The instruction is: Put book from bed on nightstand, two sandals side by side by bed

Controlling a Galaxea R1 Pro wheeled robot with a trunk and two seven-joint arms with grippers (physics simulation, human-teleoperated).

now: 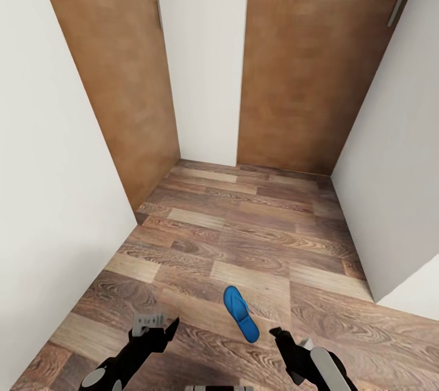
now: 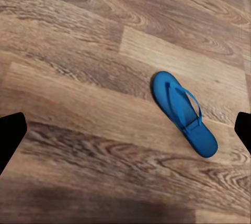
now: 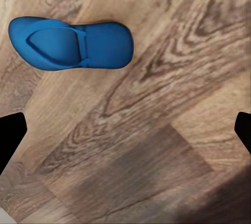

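One bright blue flip-flop sandal (image 1: 241, 313) lies flat on the wood plank floor, strap side up, just ahead of me and between my two arms. My left gripper (image 1: 160, 329) hovers to its left, open and empty. In the left wrist view the sandal (image 2: 183, 112) lies off to one side of the open left gripper (image 2: 125, 130). My right gripper (image 1: 291, 342) hangs open to the sandal's right, holding nothing. The right wrist view puts the sandal (image 3: 70, 43) beyond the open right gripper (image 3: 125, 135). The book, the bed and the nightstand are out of view.
I face a narrow alcove. A tan wooden door (image 1: 116, 62) stands on the left and another (image 1: 317, 56) on the right, with a white wall strip (image 1: 204, 62) between them. White walls (image 1: 49, 196) (image 1: 396, 184) close in on both sides.
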